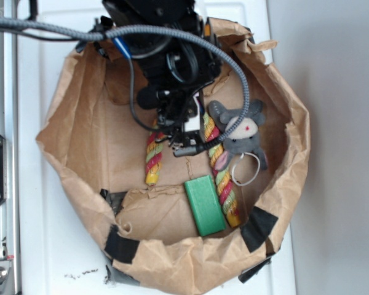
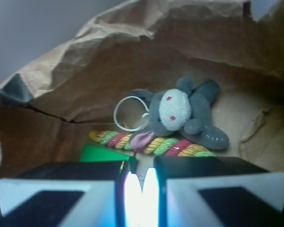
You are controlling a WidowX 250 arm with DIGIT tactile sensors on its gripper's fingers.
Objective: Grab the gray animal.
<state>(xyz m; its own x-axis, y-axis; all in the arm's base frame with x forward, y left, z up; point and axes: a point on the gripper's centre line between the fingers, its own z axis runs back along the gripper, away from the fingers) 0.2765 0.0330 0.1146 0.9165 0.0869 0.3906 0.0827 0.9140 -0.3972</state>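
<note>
Gripper (image 2: 142, 189): you are seeing it closed, holding nothing.
Gray animal (image 2: 182, 116): lying just beyond the rope arch (image 2: 154, 144).
Writing: none is showing.

Arm (image 1: 154, 37) enters from the top edge of the exterior view, black, wrist pointing down into frame. A braided gray cable (image 1: 234, 67) arcs over the wrist from the left edge, and a thinner black cable loops down its left side. Gripper (image 1: 183, 136) hangs at the lower end of the wrist. In the wrist view, the two fingers (image 2: 57, 198) fill the bottom edge, pressed nearly together with only a bright sliver between them; nothing held.
</note>
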